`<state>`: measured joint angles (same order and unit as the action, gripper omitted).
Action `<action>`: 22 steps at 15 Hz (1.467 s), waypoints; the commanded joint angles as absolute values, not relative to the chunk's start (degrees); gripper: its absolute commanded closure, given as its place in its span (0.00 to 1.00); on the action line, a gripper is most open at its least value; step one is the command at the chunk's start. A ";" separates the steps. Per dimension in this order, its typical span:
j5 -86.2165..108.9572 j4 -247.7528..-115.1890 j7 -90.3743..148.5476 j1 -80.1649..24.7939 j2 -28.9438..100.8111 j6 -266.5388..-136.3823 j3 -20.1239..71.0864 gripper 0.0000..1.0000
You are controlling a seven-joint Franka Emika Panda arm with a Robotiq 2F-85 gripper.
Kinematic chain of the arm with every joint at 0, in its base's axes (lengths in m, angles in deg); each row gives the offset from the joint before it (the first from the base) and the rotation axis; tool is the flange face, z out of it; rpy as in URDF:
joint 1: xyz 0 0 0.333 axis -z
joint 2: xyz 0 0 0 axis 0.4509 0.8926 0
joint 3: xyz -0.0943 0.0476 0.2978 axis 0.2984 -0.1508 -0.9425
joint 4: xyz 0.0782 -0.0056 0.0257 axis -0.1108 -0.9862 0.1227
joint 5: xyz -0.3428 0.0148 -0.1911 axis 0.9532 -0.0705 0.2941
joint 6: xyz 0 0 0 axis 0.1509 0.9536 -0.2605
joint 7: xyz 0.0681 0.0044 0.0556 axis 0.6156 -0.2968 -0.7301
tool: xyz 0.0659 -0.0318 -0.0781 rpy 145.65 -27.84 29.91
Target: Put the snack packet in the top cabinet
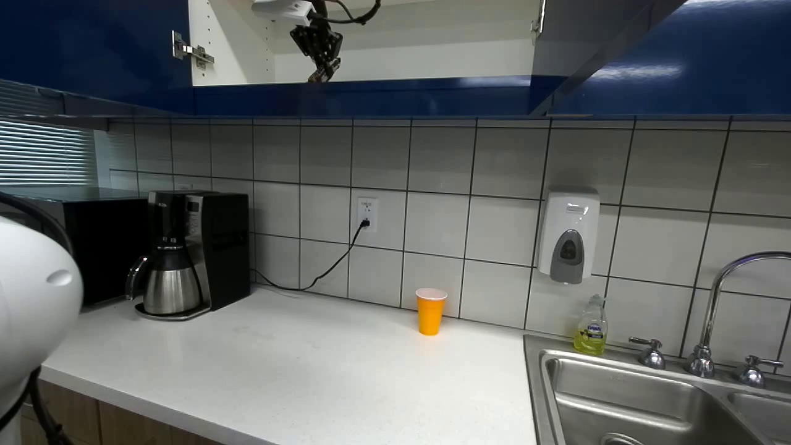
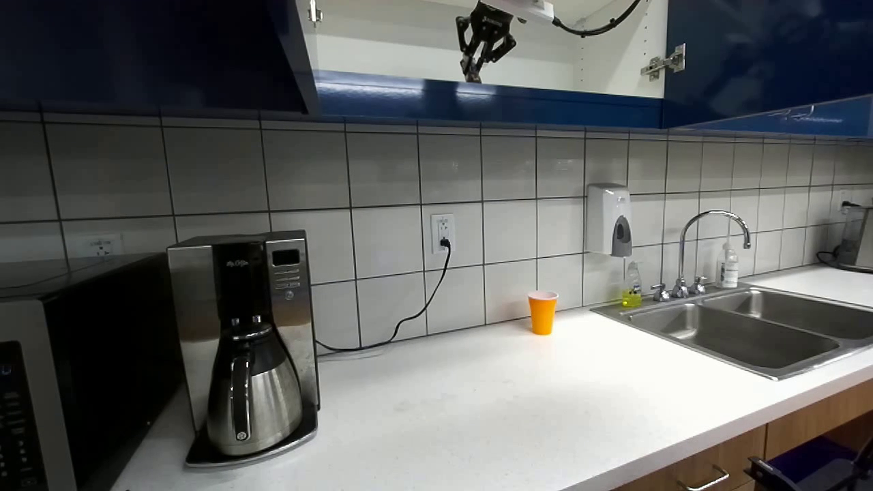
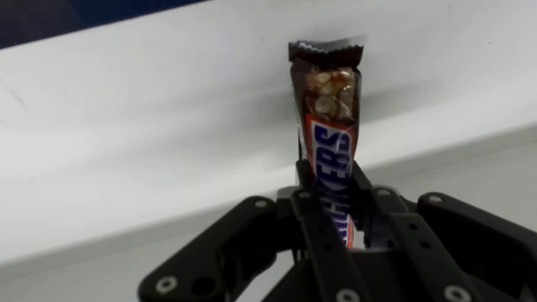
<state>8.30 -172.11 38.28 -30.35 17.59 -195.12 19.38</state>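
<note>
The snack packet (image 3: pixel 327 105), a brown Snickers wrapper, stands lengthwise between the fingers of my gripper (image 3: pixel 331 178) in the wrist view. The fingers are shut on its middle, and its crimped end sticks out beyond the fingertips. In both exterior views my gripper (image 1: pixel 327 62) (image 2: pixel 472 60) points down inside the open top cabinet (image 1: pixel 371 100) (image 2: pixel 491 102), which has blue doors and a white interior. The packet's lower end is hidden behind the cabinet's blue front edge in the exterior views. I cannot tell whether the packet touches the cabinet floor.
The cabinet's blue front edge rises in front of the gripper. Open doors (image 1: pixel 93 49) (image 2: pixel 764 61) flank the opening. Below, an orange cup (image 1: pixel 431 312), a coffee maker (image 2: pixel 245 341) and a sink (image 1: pixel 618 395) are at the counter (image 1: pixel 296 371). A soap dispenser (image 1: pixel 568 235) hangs on the wall.
</note>
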 commanded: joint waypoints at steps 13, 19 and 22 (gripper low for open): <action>8.06 -165.02 42.41 -30.17 23.37 -192.63 20.19 0.00; 8.18 -172.06 41.94 -30.23 18.10 -196.48 20.65 0.00; 8.34 -178.87 41.36 -30.40 13.79 -200.18 20.58 0.00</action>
<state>8.30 -170.46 41.40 -30.36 19.56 -196.22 20.62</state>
